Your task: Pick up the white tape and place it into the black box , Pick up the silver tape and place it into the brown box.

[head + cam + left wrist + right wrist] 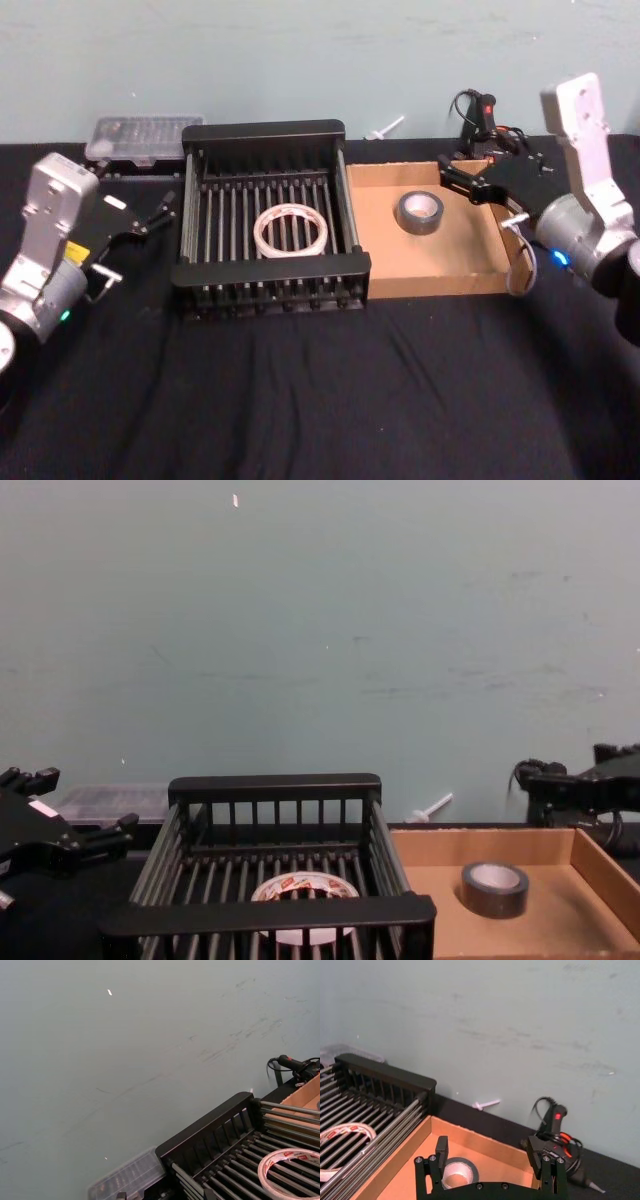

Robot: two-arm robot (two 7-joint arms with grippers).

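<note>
My head looks down on both boxes; my chest sees across them; wrists share the black box [210, 1145] rim.

Against the pale green wall [300, 50]: clear plastic case [143, 135] at left, small white piece [386, 127] in the middle, black glue gun with red switch [554, 1122] at right. Underneath, black tablecloth [320, 400].

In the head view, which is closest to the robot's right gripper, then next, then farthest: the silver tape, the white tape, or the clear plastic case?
From the right gripper:
1. Silver tape, just beside it in the brown box.
2. White tape, in the black box at the middle.
3. Clear plastic case, far back on the left.
</note>
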